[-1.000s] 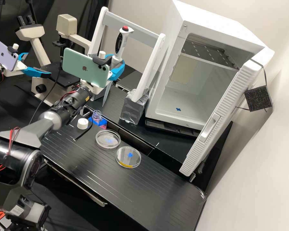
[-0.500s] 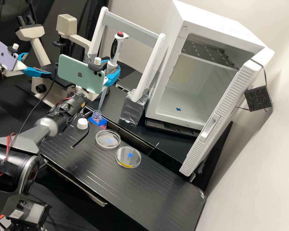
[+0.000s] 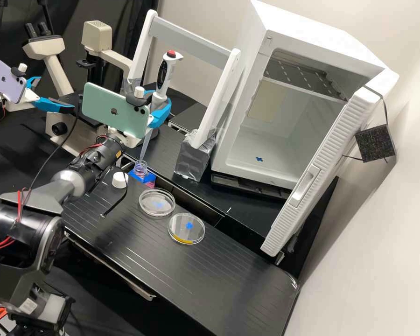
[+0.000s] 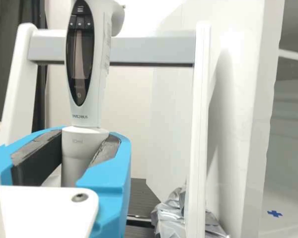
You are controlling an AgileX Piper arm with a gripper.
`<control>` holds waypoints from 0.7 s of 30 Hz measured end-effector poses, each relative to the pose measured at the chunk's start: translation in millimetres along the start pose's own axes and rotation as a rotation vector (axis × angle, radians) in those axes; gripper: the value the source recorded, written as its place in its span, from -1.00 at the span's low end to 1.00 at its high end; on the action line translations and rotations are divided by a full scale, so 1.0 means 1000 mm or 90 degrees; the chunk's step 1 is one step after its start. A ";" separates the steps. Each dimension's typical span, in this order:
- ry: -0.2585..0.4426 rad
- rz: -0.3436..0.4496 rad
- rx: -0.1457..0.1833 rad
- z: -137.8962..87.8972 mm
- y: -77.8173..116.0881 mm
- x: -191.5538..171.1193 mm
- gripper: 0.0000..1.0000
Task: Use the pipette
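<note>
- Pipette (image 3: pixel 166 74) stands close to upright in the upper middle-left of the high view, red button up; we see its pale tip (image 3: pixel 145 147) slant down to the mouth of a small clear jar (image 3: pixel 140 170), though we cannot tell whether it goes inside.
- From the wrist view we get its dark display (image 4: pixel 80 54) and how the claw (image 3: pixel 158 102) has it: narrowed round the lower body, between dark pads (image 4: pixel 42 156) on blue fingers (image 4: pixel 109 181).
- We follow the arm (image 3: pixel 70 182) from the lower left of the high view, rising to the right.
- A green phone (image 3: pixel 114 112) on the claw hides part of it from us there.
- Behind the pipette we see a white frame (image 3: pixel 191 37), one leg in a silver-wrapped block (image 3: pixel 193 156) right of the jar.
- Left of centre, we find a white cap (image 3: pixel 120 180) near the jar and two round dishes (image 3: pixel 157 202) side by side below it.
- Upper right, we see a white cabinet (image 3: pixel 312 28) with its door (image 3: pixel 317 172) open.
</note>
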 end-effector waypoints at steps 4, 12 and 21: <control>-0.009 -0.010 -0.005 0.004 -0.006 0.003 -1.00; -0.011 0.010 -0.014 0.013 -0.009 -0.001 -1.00; -0.004 0.028 -0.024 0.024 -0.022 -0.012 -1.00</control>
